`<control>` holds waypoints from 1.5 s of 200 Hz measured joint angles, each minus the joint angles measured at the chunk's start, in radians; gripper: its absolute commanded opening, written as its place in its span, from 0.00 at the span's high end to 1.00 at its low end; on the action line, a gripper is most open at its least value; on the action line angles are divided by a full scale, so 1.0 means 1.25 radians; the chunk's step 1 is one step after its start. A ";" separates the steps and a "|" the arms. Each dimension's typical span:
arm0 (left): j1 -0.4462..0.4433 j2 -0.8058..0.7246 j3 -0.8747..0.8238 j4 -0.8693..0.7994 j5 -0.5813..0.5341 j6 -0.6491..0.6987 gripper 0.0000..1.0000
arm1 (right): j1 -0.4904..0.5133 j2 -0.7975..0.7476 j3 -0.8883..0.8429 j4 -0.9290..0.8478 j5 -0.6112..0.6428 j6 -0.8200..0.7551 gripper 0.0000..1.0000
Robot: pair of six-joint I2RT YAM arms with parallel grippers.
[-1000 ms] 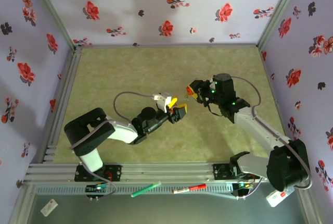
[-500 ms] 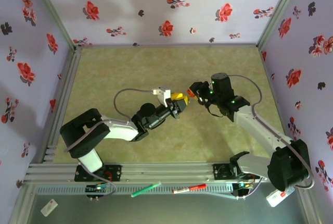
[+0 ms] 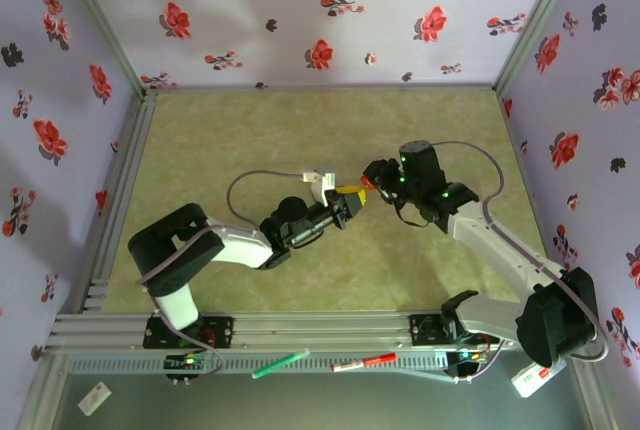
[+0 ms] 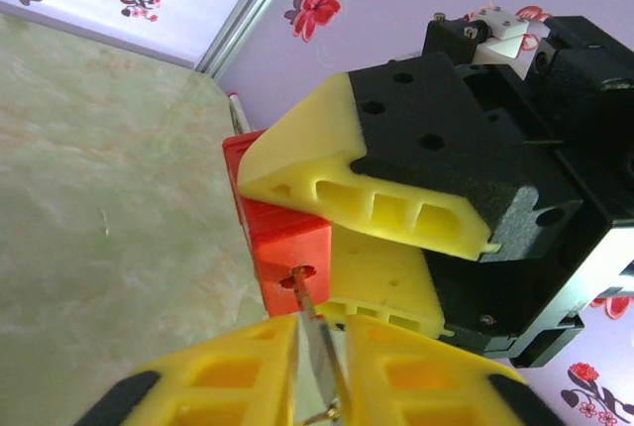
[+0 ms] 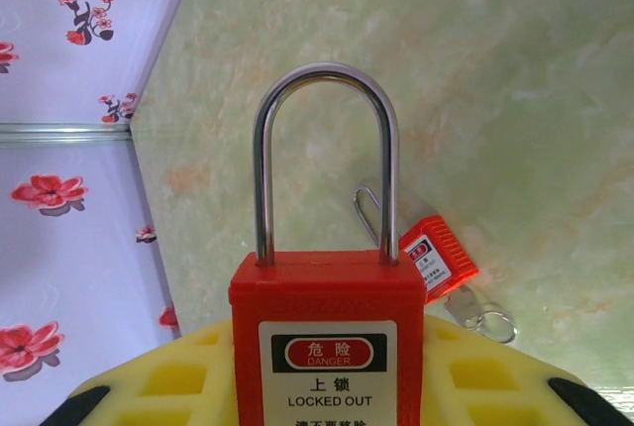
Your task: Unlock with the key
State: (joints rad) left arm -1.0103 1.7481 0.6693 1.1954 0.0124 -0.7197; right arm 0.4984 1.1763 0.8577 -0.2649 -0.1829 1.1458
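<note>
Left arm stretched well above surface (image 3: pixel 250 130), left gripper (image 3: pixel 346 207) part open around key (image 4: pixel 322 367), tip at keyhole (image 4: pixel 300 274). Right arm reaching inward, right gripper (image 3: pixel 371 178) clamping padlock (image 5: pixel 327 307).

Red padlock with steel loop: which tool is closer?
Right tool clamps the red plastic padlock; left tool faces its keyhole end, part open around a thin metal key.

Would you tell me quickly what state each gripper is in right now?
Left gripper: part open around the key.
Right gripper: closed on the padlock.
</note>
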 measured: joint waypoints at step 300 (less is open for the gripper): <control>0.010 0.070 0.076 -0.027 0.060 -0.117 1.00 | 0.016 0.000 -0.001 -0.014 0.116 -0.016 1.00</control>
State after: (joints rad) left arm -0.9981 1.8359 0.7639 1.1618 0.0872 -0.8661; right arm 0.5179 1.1763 0.8570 -0.2825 -0.0376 1.1259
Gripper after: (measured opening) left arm 0.046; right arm 0.354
